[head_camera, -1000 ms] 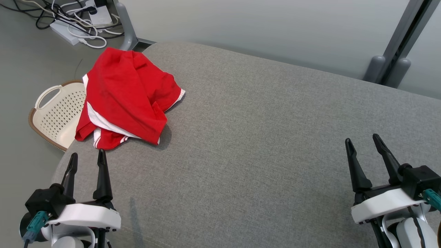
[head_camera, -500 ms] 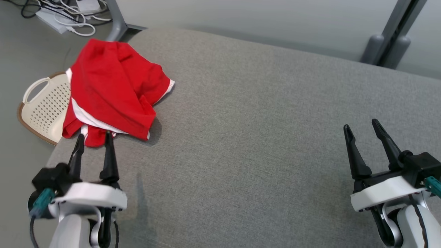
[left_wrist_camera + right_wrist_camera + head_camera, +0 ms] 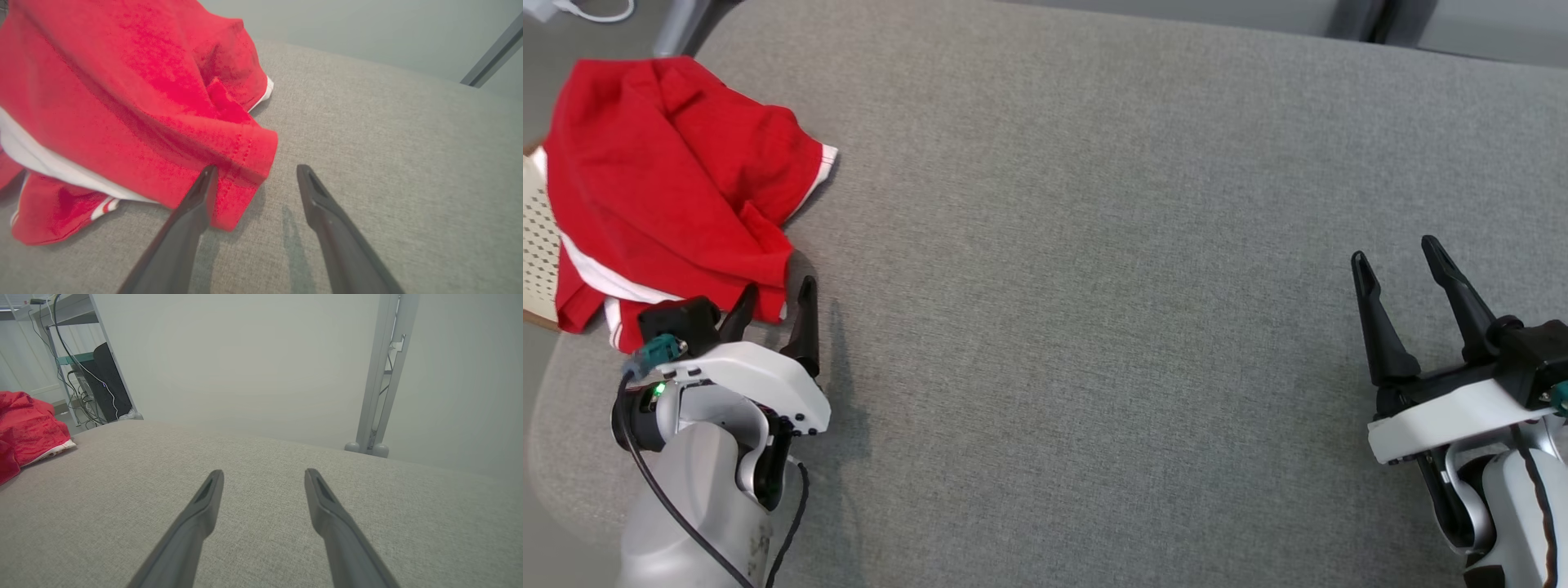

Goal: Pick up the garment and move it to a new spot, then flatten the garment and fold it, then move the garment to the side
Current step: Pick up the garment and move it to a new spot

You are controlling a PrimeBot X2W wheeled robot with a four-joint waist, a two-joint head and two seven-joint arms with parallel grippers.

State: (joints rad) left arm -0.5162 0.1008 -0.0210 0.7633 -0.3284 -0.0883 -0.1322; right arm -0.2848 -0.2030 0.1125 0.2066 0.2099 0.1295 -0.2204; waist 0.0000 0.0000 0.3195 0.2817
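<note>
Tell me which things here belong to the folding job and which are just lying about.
Part of the job: red garment, grey padded surface, left end effector, right end effector.
Just lying about: cream perforated basket, cables, metal post.

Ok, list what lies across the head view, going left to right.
basket → red garment → left gripper → bare grey cushion → right gripper
</note>
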